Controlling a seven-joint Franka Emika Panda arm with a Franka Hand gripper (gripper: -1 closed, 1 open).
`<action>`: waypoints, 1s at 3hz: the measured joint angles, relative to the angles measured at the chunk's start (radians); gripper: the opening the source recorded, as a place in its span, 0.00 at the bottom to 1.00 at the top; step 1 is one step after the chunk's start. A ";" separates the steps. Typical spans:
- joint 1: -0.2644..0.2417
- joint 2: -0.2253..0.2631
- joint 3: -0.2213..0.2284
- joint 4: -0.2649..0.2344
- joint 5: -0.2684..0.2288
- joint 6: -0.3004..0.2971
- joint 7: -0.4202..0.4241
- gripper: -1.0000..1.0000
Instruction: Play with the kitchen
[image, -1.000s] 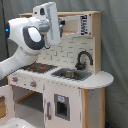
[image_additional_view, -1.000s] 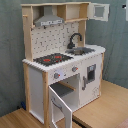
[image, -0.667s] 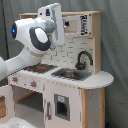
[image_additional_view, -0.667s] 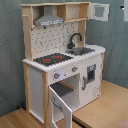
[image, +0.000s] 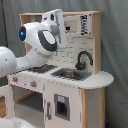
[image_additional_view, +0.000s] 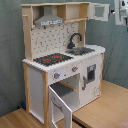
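While the white arm (image: 35, 47) fills the first exterior view's left, its wrist raised before the kitchen's top shelf, the gripper itself is not plainly seen and I cannot tell whether its pincer is spread or pressed together. The kitchen (image: 75, 90) stands upright against a grey backdrop, taking up the middle and right of that view. In the second exterior view, going from the second exterior view's left, the grey hood (image_additional_view: 48, 21) hangs over the black-and-red stovetop (image_additional_view: 51, 59); below it the oven door (image_additional_view: 60, 102) swings open toward the camera. Further right, the black faucet (image_additional_view: 75, 39) curves over the sink (image_additional_view: 81, 50), and a small cupboard door (image_additional_view: 100, 11) stands ajar at the top. The kitchen rests on a wooden surface (image_additional_view: 107, 107).
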 joint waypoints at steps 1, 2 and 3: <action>0.000 0.071 0.046 0.041 0.001 0.031 0.021 0.00; 0.000 0.132 0.097 0.100 0.001 0.036 0.049 0.00; -0.001 0.195 0.150 0.164 0.001 0.036 0.079 0.00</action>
